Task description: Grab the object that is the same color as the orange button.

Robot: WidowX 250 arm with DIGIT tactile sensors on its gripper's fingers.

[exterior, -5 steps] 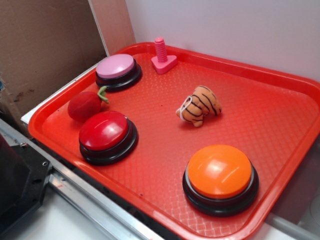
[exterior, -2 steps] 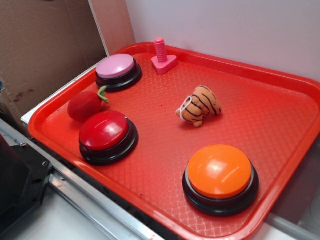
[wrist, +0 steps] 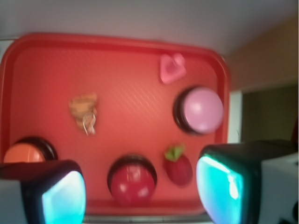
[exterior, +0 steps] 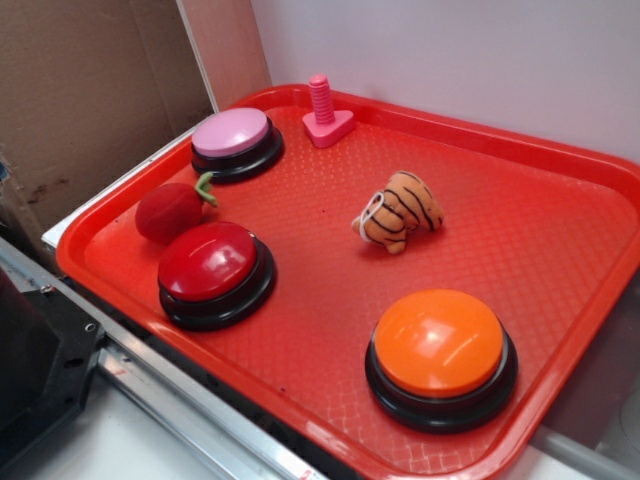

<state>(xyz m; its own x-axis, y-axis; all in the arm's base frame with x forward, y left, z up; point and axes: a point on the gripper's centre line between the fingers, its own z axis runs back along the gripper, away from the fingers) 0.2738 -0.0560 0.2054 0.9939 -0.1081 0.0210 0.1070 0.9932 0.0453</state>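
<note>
Orange is the colour that is deciding this task: the orange button [exterior: 441, 352] is sitting at about 5 o'clock on the red tray [exterior: 560, 150] in the exterior view, and the only other thing sharing its colour is the small plush tiger [exterior: 398, 211], striped in black, which is lying near the middle of the tray, toward 1 o'clock from centre, with its white cord loop [exterior: 370, 213] pointing to 9 o'clock. Nothing is touching the tiger; it is resting apart from every button. The red button [exterior: 212, 268] is sitting at 8 o'clock, the red plush apple [exterior: 172, 210] just beside it at 9 o'clock, the pink button [exterior: 236, 140] at 11 o'clock and a pink plastic bolt [exterior: 325, 115] at 12 o'clock. I am judging that the task is only beginning: the grasp is not yet made, and the whole approach, descent and closing are remaining. The exterior view is showing no arm at all, so from there the gripper cannot be judged. The wrist view is giving what is missing: the gripper [wrist: 140, 191] is hovering high over the near edge of the tray, its 2 fingers [wrist: 63, 196] spread wide apart and holding nothing, with the red button between them. In this view, which is blurred, the tiger [wrist: 84, 111] is appearing at 10 o'clock, well apart from the fingers, and the orange button [wrist: 25, 151] is half hidden behind the left finger.
</note>
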